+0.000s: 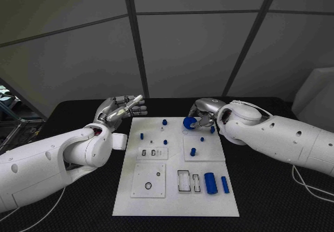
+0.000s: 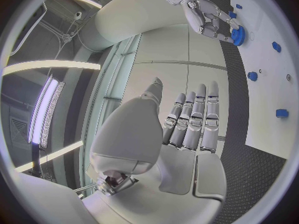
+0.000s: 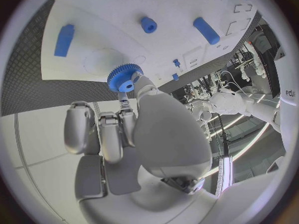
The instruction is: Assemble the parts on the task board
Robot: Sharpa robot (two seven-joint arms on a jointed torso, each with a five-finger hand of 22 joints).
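The white task board (image 1: 174, 200) lies in the middle of the black table. My right hand (image 1: 203, 116) hovers over the board's far right part and pinches a blue toothed gear (image 1: 189, 123). The right wrist view shows the gear (image 3: 123, 78) between the thumb and a finger of that hand (image 3: 143, 134), just above the board (image 3: 156, 5). My left hand (image 1: 122, 108) is raised beside the board's far left corner, fingers stretched out flat and holding nothing. In the left wrist view, the left hand (image 2: 187, 119) faces the right hand (image 2: 202, 12) and the gear (image 2: 238, 35).
Two blue cylinders (image 1: 210, 183) (image 1: 225, 184) lie at the board's near right. Small blue pegs (image 1: 163, 122) (image 1: 141, 136) (image 1: 193, 152) stand on its far half. A black ring (image 1: 149, 185) sits on the near left plate. Cables (image 1: 306, 186) trail on the table at right.
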